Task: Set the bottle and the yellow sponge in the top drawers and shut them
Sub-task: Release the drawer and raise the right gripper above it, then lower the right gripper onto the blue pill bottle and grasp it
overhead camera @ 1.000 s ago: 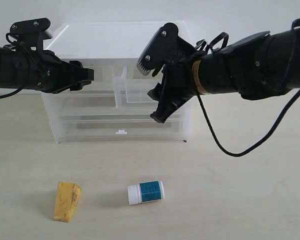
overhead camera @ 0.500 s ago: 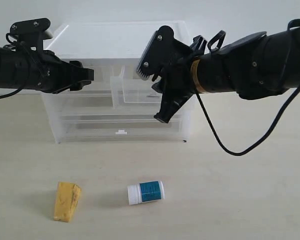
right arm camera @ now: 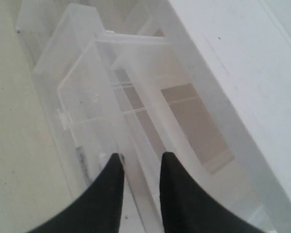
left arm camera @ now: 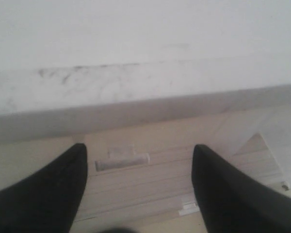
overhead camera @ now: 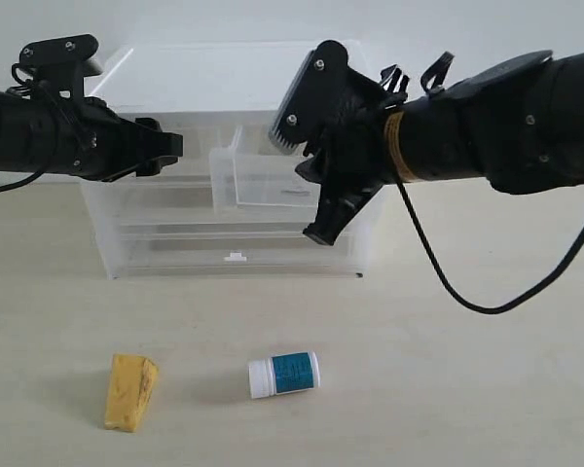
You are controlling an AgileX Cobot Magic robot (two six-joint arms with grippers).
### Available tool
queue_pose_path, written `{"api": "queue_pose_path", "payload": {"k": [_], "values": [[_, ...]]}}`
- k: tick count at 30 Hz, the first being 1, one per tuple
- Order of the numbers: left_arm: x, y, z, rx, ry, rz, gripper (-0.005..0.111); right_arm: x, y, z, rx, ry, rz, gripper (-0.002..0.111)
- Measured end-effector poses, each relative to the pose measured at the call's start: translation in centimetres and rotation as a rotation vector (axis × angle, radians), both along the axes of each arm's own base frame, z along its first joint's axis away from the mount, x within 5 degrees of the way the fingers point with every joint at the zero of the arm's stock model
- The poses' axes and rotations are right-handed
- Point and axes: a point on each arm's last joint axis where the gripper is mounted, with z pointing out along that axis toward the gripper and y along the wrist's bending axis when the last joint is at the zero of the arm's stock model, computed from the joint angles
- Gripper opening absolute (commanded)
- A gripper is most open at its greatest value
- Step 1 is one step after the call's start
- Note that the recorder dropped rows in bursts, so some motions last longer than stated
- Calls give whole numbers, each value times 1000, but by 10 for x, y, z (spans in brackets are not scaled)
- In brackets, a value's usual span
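Closest to us, the sponge (overhead camera: 131, 391) and the bottle (overhead camera: 284, 375) are both just lying on the table (overhead camera: 448, 389), near each other but not touching. Neither is anywhere near a gripper, so nothing is stowed yet.

Behind them is the drawer unit (overhead camera: 175, 248). The right top drawer (overhead camera: 258, 180) is pulled partway out and looks empty. The right gripper (right arm camera: 142, 155) is on it, fingers drawn in close on either side of the drawer's wall, so we'd call that a pinch on the plastic. The left top drawer (overhead camera: 170, 175) looks closed. The left gripper (left arm camera: 139, 147) hovers in front of its tab handle (left arm camera: 121, 158) with its fingers spread wide and nothing between them.

So we reckon we're at the opening stage: one drawer partly out, the other one to open, then both items go in and both drawers get shut.
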Motion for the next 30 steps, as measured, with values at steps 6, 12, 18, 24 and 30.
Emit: {"api": "queue_pose_path", "payload": {"k": [6,12,18,24,30], "values": [[0,0,0,0,0,0,60,-10,-4,-5,-19,11,10,2],[0,0,0,2,-1,-1,60,-6,-12,2,5,-13,-109,56],[0,0,0,2,-1,-1,60,-17,-18,23,118,-2,-140,52],[0,0,0,3,-1,-2,60,-58,-16,68,399,130,28,52],[0,0,0,3,-1,-2,60,-85,-14,20,349,352,158,52]]}}
